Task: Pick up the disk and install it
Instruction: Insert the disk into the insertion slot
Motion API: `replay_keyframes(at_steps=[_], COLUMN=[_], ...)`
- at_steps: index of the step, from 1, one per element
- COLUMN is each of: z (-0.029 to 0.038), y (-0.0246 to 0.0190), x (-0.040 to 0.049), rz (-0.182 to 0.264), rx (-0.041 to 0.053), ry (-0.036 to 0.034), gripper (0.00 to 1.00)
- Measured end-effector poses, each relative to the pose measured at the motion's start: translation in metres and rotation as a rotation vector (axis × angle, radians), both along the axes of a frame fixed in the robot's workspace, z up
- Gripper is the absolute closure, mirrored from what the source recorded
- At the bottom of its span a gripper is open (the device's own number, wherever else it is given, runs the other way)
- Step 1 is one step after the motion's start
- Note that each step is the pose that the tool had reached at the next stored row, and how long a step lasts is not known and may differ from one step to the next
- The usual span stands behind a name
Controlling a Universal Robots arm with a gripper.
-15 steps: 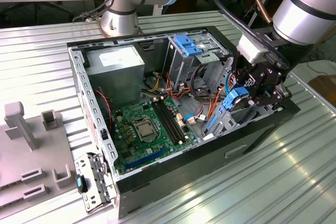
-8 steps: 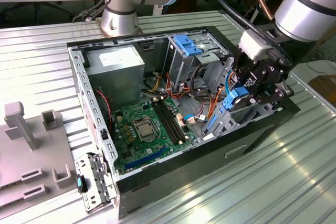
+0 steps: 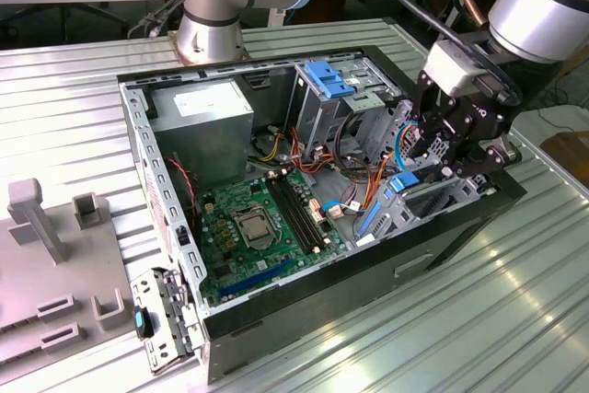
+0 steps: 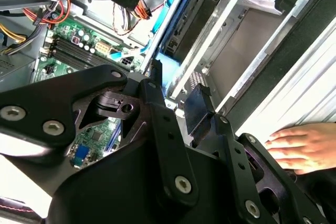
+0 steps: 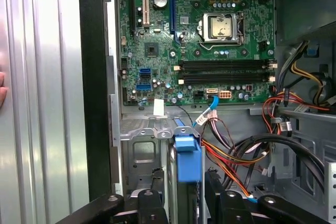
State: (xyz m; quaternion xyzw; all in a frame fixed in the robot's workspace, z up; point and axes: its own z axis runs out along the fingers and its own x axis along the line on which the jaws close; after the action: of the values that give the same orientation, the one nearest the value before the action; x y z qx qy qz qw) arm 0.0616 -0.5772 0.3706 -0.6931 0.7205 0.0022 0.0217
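Ribbed metal sheeting formed the table (image 3: 515, 319), and on it an open computer case (image 3: 276, 306) lay on its side, with wooden benches behind. The disk (image 5: 188, 156) stood on edge in the drive bay at the case's end toward the exterior view's right. Its bright blue carrier frame faced the motherboard (image 5: 210, 35), and grey metal bay rails ran on either side of it. In the exterior view the carrier's blue tab (image 3: 398, 183) showed just under the black gripper (image 3: 433, 165).

In the first wrist view the gripper (image 5: 185, 184) straddled the carrier closely. Whether it clamped the frame or stood just clear of it I could not tell.

Red, orange and black cables (image 5: 247, 156) looped just beside the bay, and one thin blue cable ran from them toward the board's edge. Further along the case, a light-blue latch piece (image 3: 327, 75) topped a metal cage. A grey power supply (image 3: 202, 126) filled the far corner.

A person's hand (image 4: 304, 145) rested on the table near the case's outer wall, close to the gripper. Well apart from it, grey plastic fixtures (image 3: 46, 255) sat at the table edge on the exterior view's left. A loose metal bracket (image 3: 161, 319) lay beside the case's near corner. The arm's base (image 3: 216, 6) stood at the table's far edge.
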Motion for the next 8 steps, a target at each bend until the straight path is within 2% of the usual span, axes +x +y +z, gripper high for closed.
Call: replay_keyframes(at_steps=[8], z=[0.0002], y=[0.0000], x=[0.0024], rz=[0.000], rx=[-0.0003], ry=[0.0002], gripper=[0.56])
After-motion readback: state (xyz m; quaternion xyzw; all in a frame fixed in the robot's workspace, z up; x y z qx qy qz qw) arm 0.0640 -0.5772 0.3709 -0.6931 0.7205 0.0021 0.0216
